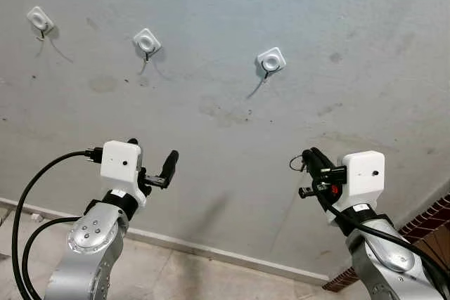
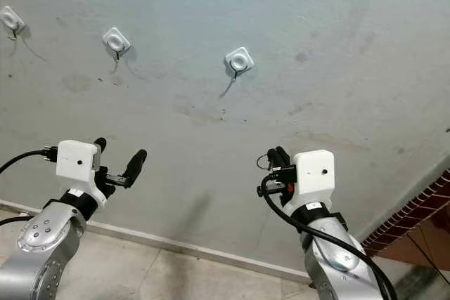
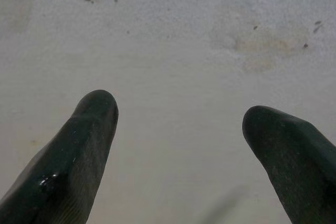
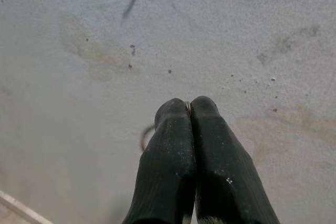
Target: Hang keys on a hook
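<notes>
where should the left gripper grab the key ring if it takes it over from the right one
Probably the thin loop of the key ring that sticks out beside the shut right gripper. The open left gripper should come from the robot's left, since that arc is the bare part.

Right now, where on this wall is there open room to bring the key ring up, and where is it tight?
Bare wall lies right of the rightmost hook, above the right gripper pinching the key ring. The band between the hooks and both grippers is also free. It is tighter leftward, where the middle hook and left hook sit above the open left gripper.
</notes>
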Motion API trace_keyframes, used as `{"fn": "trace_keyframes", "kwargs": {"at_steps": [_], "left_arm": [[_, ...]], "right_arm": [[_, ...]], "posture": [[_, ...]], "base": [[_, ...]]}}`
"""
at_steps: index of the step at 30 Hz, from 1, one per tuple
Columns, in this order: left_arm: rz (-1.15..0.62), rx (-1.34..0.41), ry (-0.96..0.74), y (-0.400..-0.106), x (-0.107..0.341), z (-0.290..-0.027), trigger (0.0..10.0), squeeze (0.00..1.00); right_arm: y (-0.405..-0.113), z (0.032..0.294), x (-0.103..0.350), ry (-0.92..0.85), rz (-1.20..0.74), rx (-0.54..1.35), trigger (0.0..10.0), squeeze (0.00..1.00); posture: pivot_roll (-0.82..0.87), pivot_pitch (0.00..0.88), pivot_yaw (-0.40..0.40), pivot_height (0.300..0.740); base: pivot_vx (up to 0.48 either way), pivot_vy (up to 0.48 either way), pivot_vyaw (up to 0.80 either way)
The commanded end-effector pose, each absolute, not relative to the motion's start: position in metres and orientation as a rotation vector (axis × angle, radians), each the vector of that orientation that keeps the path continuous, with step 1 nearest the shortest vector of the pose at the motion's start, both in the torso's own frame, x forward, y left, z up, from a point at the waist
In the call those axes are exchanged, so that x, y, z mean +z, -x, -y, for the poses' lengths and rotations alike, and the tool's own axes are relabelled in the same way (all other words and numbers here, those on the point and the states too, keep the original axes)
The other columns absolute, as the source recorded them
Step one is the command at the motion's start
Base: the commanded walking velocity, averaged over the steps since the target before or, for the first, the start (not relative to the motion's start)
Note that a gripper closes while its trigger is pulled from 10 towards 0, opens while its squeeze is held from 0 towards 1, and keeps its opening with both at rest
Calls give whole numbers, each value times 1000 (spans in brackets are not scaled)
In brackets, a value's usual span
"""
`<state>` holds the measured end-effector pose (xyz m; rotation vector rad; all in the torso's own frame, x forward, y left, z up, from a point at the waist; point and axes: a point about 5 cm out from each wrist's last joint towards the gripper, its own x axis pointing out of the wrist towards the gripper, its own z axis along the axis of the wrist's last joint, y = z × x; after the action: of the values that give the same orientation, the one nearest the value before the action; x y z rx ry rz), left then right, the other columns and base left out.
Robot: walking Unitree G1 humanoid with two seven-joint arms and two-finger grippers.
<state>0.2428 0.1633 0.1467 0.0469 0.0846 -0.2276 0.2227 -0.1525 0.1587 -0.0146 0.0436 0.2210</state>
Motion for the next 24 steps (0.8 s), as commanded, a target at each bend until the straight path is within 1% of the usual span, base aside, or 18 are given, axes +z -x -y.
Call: {"fn": "trace_keyframes", "kwargs": {"at_steps": [1,13,17,24], "left_arm": [[-72,-246,-48,-242,152,-161,10000,0],[-97,-249,-53,-243,149,-161,10000,0],[-99,-246,-72,-244,147,-160,10000,0],[-105,-281,-55,-243,145,-156,10000,0]], "right_arm": [[-222,153,167,23,-16,227,10000,0],[-222,148,164,17,-23,234,10000,0],[-223,147,163,14,-23,231,10000,0],[-225,146,164,12,-16,231,10000,0]], "posture": [[188,0,-74,740],[190,0,-68,740],[191,0,-67,740],[196,0,-69,740]], "base": [[435,0,0],[412,0,0],[0,0,0],[0,0,0]]}}
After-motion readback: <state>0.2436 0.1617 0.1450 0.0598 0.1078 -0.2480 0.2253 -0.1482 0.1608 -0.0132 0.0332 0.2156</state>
